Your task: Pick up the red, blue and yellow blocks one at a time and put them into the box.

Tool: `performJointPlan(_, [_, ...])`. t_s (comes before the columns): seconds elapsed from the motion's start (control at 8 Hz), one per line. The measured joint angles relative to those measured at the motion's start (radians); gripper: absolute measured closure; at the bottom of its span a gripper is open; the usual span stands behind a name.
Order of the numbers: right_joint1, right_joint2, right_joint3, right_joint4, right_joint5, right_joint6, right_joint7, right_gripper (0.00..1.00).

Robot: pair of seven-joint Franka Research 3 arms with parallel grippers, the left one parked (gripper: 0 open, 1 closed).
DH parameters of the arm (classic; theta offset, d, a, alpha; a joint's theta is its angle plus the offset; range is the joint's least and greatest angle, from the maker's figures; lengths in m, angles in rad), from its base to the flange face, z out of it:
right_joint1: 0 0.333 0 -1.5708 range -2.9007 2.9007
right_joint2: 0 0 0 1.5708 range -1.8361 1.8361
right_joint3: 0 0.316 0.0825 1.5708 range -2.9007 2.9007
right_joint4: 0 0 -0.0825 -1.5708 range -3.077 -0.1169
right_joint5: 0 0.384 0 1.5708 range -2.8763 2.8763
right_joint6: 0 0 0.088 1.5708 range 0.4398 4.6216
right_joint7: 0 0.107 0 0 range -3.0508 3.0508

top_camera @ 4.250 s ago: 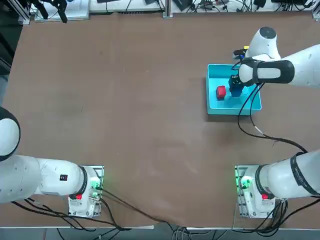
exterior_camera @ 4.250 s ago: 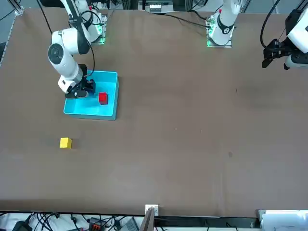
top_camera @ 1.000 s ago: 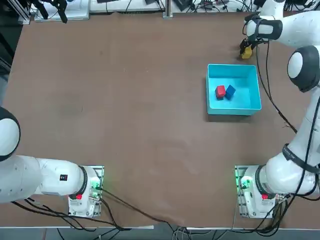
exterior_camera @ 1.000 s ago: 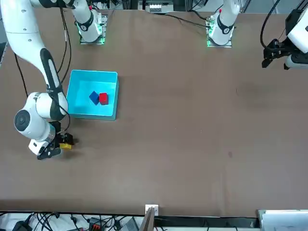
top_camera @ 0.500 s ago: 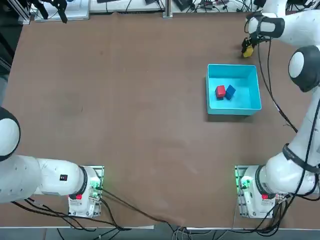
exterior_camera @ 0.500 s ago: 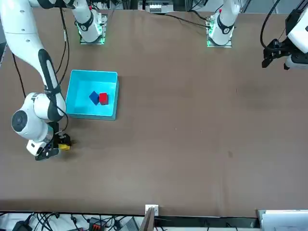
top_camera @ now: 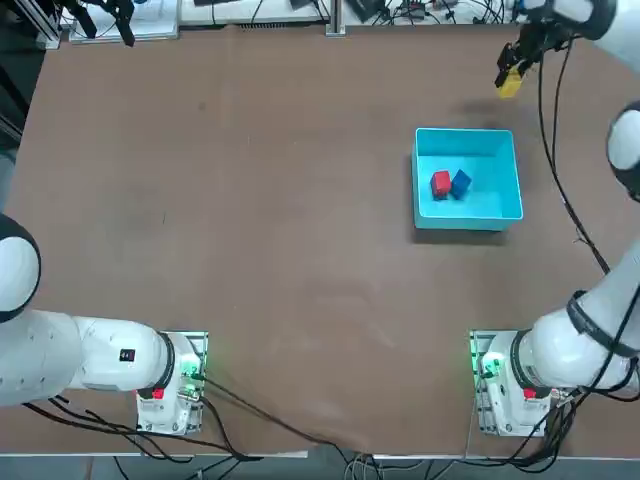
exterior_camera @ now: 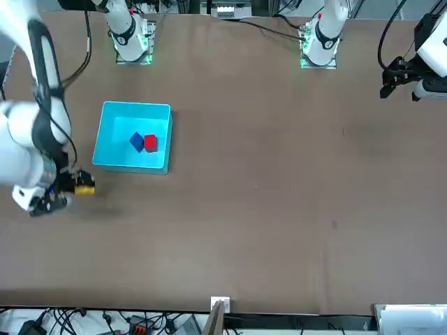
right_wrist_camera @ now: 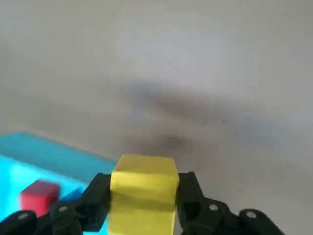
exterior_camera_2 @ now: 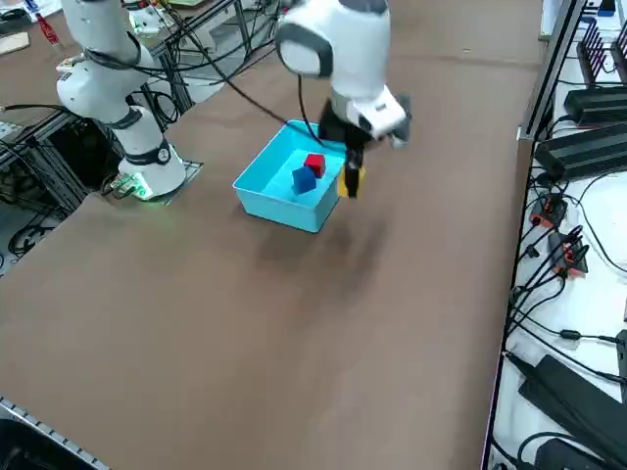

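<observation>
I have the yellow block (right_wrist_camera: 144, 198) pinched between the right gripper (right_wrist_camera: 142, 205) fingers (right_wrist_camera: 95, 198) — the jaws are closed flat on two opposite faces, one side each, as the wrist view shows. The block is a cube, so it has no long axis to speak of; it sits square in the grip with its top face level and one face turned toward the wrist camera. It is clear of the tabletop (top_camera: 250, 220), with a soft shadow on the brown surface beneath it. From overhead the yellow block (top_camera: 509, 80) and gripper (top_camera: 512, 72) hang beyond the box's (top_camera: 430, 215) far right corner, outside its walls and near the table's far edge; the front view puts the block (exterior_camera: 84, 187) just off the box's (exterior_camera: 165, 139) near corner on that side, and the side view shows the block (exterior_camera_2: 351, 181) close beside the box (exterior_camera_2: 279, 201) wall. Inside the box the red block (top_camera: 441, 183) and the blue block (top_camera: 460, 181) lie touching side by side near the middle of the floor, the blue one turned at an angle to the walls — the red one squarer to them. The rest of the box floor is bare, and nothing lies on the tabletop between the held block and the box.
</observation>
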Motion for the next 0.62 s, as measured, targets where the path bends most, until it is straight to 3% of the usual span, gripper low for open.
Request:
performJointPlan(0.25, [0.022,-0.145,0.002,-0.211,0.004,0.009,0.056,0.28])
performJointPlan(0.62, [0.031,-0.281,0.001,-0.543,0.004,0.193,0.078,0.28])
